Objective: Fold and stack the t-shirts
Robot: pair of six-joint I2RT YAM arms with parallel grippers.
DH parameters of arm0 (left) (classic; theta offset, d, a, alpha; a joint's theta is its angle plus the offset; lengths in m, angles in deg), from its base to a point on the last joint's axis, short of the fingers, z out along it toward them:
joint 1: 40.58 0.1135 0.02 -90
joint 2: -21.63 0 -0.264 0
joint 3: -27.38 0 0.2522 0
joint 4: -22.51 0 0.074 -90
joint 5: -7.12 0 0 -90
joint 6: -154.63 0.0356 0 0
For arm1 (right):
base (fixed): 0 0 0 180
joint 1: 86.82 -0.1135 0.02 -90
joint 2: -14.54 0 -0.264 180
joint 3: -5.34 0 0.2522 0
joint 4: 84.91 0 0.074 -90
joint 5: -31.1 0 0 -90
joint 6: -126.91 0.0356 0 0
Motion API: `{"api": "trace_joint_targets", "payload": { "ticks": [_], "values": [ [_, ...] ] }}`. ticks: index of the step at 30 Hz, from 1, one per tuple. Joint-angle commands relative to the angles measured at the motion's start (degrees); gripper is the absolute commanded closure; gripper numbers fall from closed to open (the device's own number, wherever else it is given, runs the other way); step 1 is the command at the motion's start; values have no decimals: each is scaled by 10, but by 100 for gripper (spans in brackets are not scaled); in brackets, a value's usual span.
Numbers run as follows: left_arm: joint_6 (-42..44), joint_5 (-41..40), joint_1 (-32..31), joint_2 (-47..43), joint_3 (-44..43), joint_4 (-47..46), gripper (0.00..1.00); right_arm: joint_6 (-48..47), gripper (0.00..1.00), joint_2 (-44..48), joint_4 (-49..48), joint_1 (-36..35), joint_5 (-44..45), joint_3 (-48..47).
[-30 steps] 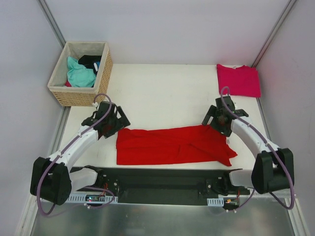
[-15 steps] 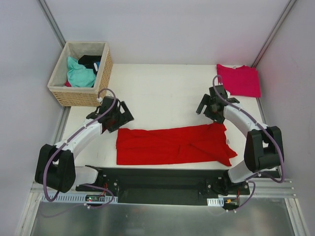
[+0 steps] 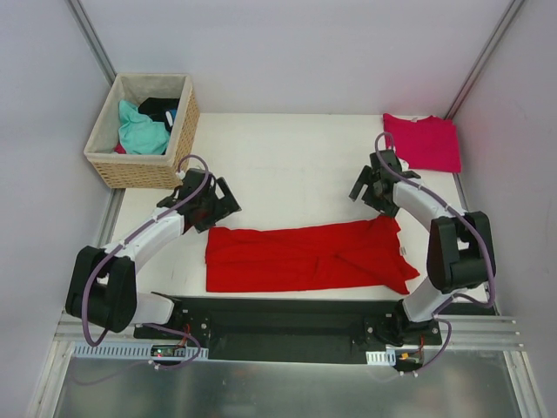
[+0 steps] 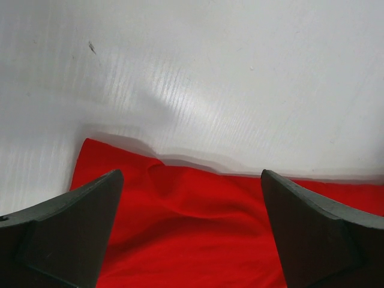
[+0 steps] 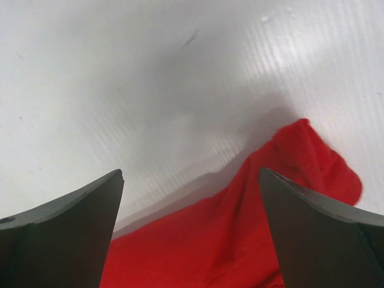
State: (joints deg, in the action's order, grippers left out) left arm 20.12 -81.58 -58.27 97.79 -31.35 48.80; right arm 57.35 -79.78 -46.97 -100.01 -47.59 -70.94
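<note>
The red t-shirt (image 3: 305,257) lies on the near half of the white worktop (image 3: 287,161), folded into a long band that runs left to right, with creases and an uneven corner at its near right end. The magenta-pink t-shirt (image 3: 422,142) lies folded flat in the far right corner, well apart from the red one. The left gripper (image 3: 218,203) stands over the far left corner of the red t-shirt, jaws spread wide and holding nothing. In the left wrist view the cloth's far edge runs between its fingers. The right gripper (image 3: 365,187) stands over the far right corner, likewise wide open and empty. Whether either gripper's fingertips touch the cloth cannot be told. A wicker basket (image 3: 144,171) at the far left holds teal cloth (image 3: 139,131) and darker garments.
</note>
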Motion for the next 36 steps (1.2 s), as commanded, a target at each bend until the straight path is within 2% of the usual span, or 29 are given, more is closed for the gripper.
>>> {"api": "trace_joint_targets", "payload": {
  "ticks": [1, 3, 8, 13, 18, 30, 35, 36],
  "values": [
    [-8, 9, -6, -20, 14, -9, 1, 4, 1, 68, 4, 14, 28, 38],
    [-8, 7, -6, -31, 21, -11, 1, -3, 1, 111, 26, 13, 27, 44],
    [-8, 5, -6, -39, 31, -12, 1, -9, 1, 133, 111, -10, -8, 45],
    [-15, 7, -7, -49, 43, -15, 1, -1, 4, 171, 106, -37, 7, 104],
    [-15, 8, -6, -57, 48, -15, 1, 9, 14, 185, 113, -38, 13, 140],
    [-16, 5, -8, -51, 51, -15, 1, 6, 21, 192, 110, -25, 18, 161],
    [-16, 5, -7, -49, 51, -15, 1, 7, 30, 192, 102, -16, 6, 177],
    [-16, 5, -7, -49, 50, -15, 1, 9, 38, 190, 99, -9, 0, 180]
  ]
}}
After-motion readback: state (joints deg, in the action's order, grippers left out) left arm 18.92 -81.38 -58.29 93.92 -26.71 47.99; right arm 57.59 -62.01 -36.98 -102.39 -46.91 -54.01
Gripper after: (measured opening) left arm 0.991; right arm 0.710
